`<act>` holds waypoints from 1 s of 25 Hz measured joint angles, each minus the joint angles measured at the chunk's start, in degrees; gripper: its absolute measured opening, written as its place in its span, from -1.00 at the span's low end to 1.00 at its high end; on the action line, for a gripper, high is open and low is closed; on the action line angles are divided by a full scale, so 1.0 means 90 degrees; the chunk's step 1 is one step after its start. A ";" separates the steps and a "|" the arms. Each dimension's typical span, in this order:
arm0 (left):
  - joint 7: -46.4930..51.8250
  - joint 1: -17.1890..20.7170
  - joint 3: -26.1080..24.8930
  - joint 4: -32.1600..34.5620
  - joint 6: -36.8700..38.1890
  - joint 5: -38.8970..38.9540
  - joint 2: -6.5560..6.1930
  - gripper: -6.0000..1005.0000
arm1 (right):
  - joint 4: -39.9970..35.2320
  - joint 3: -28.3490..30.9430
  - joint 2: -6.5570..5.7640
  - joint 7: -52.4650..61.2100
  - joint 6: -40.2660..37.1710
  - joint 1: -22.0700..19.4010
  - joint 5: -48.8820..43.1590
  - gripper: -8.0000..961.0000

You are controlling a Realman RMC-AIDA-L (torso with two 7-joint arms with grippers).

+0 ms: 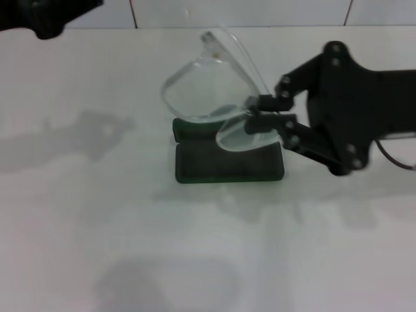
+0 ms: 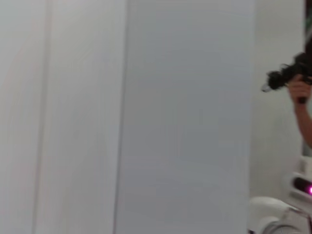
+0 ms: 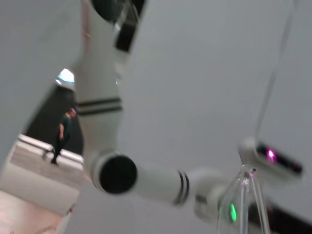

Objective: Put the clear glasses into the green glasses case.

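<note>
Head view shows the white counter (image 1: pixel 78 247) stretching bare and wide to the left, right and near side of the green glasses case (image 1: pixel 229 162), with the tiled wall edge running along the far side. That case lies near the counter's middle, dark green, and whether its lid is raised I cannot tell. Reaching in from the right, the right end effector (image 1: pixel 255 112) has its fingers pressed together on the clear glasses (image 1: pixel 211 84), pinching them at the frame just above the case's far right part. Those glasses are wholly colourless; one lens tilts up toward the far side, the other hangs low over the case, and one arm points up and away. Up in the far left corner sits the left end effector (image 1: pixel 45 16), well apart from everything; its fingers are nearly closed.
</note>
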State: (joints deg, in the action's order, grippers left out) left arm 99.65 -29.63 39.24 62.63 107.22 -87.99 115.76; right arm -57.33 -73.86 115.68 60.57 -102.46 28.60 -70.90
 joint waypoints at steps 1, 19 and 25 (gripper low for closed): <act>-0.0009 0.0005 -0.0063 -0.0165 -0.0059 -0.0014 -0.0046 -0.82 | 0.0039 0.0001 -0.0005 -0.0202 -0.0152 -0.0028 0.0122 -0.85; 0.0207 -0.0323 0.0652 -0.0784 -0.0250 -0.0035 -0.0036 -0.82 | 0.0938 -0.0428 0.0038 -0.1540 -0.0964 0.0436 0.1009 -0.85; 0.0260 -0.0538 0.0872 -0.0800 -0.0244 0.0051 0.0147 -0.82 | 0.1791 -0.0753 0.0052 -0.1783 -0.0938 0.1001 0.1060 -0.85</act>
State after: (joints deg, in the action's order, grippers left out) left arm 101.98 -34.48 47.09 55.42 105.03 -87.54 117.08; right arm -41.21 -80.64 116.15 44.52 -110.90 37.61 -61.36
